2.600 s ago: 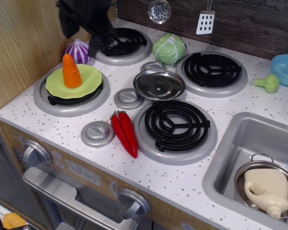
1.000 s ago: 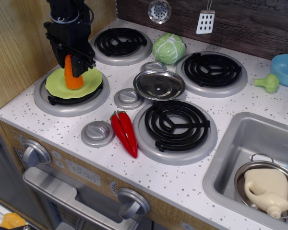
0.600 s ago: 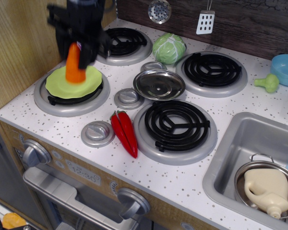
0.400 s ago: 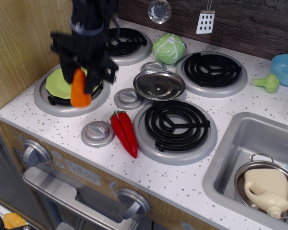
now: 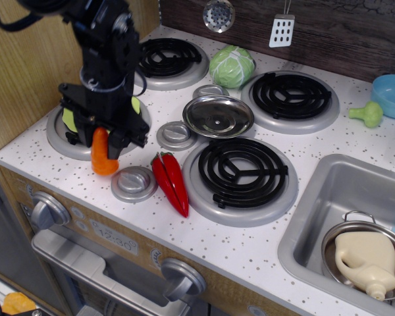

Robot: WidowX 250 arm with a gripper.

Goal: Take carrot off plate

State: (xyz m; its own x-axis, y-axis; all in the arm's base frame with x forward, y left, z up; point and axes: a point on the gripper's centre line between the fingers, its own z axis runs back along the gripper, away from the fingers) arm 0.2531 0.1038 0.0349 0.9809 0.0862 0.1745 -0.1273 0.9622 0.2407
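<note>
The orange carrot [image 5: 103,155] hangs in my black gripper [image 5: 103,139], which is shut on its upper part. The carrot's wide end sits at or just above the speckled counter at the front left, beside the front-left burner's rim. The lime-green plate [image 5: 68,120] lies on that burner behind my gripper; the arm hides most of it and only its left edge and a sliver at the right show.
A grey knob disc [image 5: 133,183] and a red chili pair [image 5: 170,182] lie just right of the carrot. A steel dish [image 5: 218,116], cabbage [image 5: 232,66], black burners [image 5: 241,172] and a sink [image 5: 342,224] with a pot are to the right. A wooden wall [image 5: 26,59] stands at the left.
My gripper closed on the carrot standing on the plate, lifted it, and carried it forward and down off the plate to the counter's front left.
</note>
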